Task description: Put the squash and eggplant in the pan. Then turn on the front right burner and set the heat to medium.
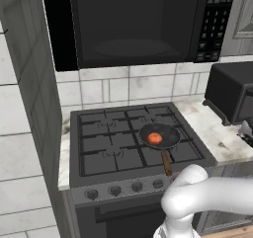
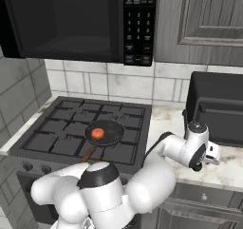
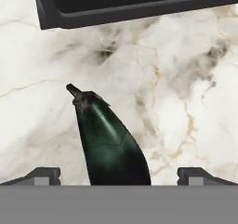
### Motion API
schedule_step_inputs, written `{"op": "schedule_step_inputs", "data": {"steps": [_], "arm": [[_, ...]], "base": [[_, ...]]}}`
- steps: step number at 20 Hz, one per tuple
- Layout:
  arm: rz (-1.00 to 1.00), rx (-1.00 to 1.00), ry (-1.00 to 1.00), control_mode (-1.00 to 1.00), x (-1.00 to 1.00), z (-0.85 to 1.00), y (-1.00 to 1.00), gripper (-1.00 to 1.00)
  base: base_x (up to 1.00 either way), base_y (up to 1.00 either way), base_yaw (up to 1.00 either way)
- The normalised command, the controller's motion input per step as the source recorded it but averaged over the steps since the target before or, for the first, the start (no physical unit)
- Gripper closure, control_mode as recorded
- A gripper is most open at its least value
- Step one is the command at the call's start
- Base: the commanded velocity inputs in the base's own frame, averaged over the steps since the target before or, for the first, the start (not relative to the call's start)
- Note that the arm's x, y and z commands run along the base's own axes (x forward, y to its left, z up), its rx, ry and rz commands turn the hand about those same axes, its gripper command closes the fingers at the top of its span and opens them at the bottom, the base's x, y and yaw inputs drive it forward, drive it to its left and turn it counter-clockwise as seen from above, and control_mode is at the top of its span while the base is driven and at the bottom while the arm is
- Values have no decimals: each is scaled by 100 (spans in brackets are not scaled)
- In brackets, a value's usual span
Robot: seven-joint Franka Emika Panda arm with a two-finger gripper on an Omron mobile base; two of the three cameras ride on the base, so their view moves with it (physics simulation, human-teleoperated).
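Note:
The dark pan (image 1: 159, 136) (image 2: 104, 132) rests on the front right burner (image 1: 187, 151), its wooden handle pointing toward the stove's front. A round orange-red squash (image 1: 154, 138) (image 2: 98, 134) lies inside it. To the right of the stove, over the marble counter, my gripper (image 2: 212, 155) (image 3: 119, 174) points down and is open. In the hand view the dark green eggplant (image 3: 109, 144) lies flat on the marble, stem end away from me. Its thick end sits between my two fingertips (image 3: 44, 174), which stand wide apart and do not touch it.
A black boxy appliance (image 1: 232, 91) (image 2: 218, 109) (image 3: 130, 4) stands on the counter just behind the eggplant. A microwave (image 1: 133, 24) hangs above the stove. Grey knobs (image 1: 115, 190) line the stove front. A tiled wall (image 1: 24, 133) closes the left side.

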Motion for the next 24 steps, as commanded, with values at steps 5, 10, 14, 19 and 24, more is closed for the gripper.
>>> {"op": "schedule_step_inputs", "data": {"steps": [5,10,14,19,24], "arm": [[1,0,2,-100,0,-28,0,-100],[1,0,1,-100,3,-16,0,-100],[0,0,0,-100,0,-7,0,-100],[0,0,0,-100,0,-6,0,-100],[0,0,0,-100,0,0,0,100]], "base": [[0,0,0],[0,0,0],[0,0,0],[0,0,0],[0,0,0]]}}
